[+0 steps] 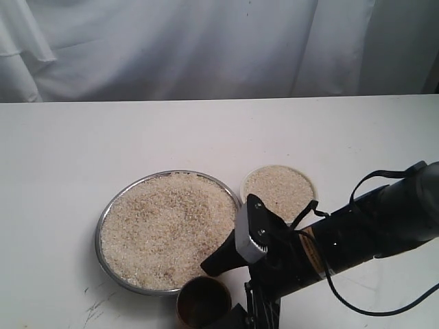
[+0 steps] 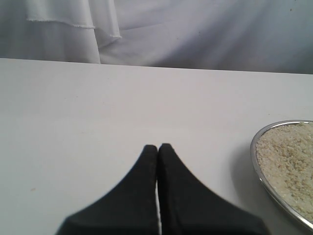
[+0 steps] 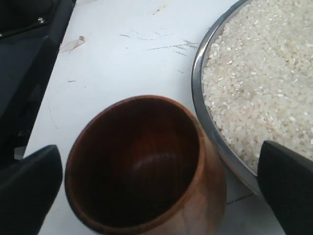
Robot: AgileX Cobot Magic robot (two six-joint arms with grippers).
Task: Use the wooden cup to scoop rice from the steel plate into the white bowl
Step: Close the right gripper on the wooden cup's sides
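Reaching in from the right side, the right gripper (image 3: 157,166) is holding its fingers wide apart, one on each side of the wooden cup (image 1: 204,301). Beyond it the steel plate (image 1: 100,236) is sitting near the middle of the desk's near edge, carrying a broad bed of rice (image 1: 168,226). Just beside the plate, toward the right edge, the white bowl (image 1: 243,185) is holding rice nearly to its rim. Standing upright by the plate's rim, perhaps touching, the cup is showing only dark wood inside. The left gripper (image 2: 157,149) is hovering over the desk, fingers pressed together.
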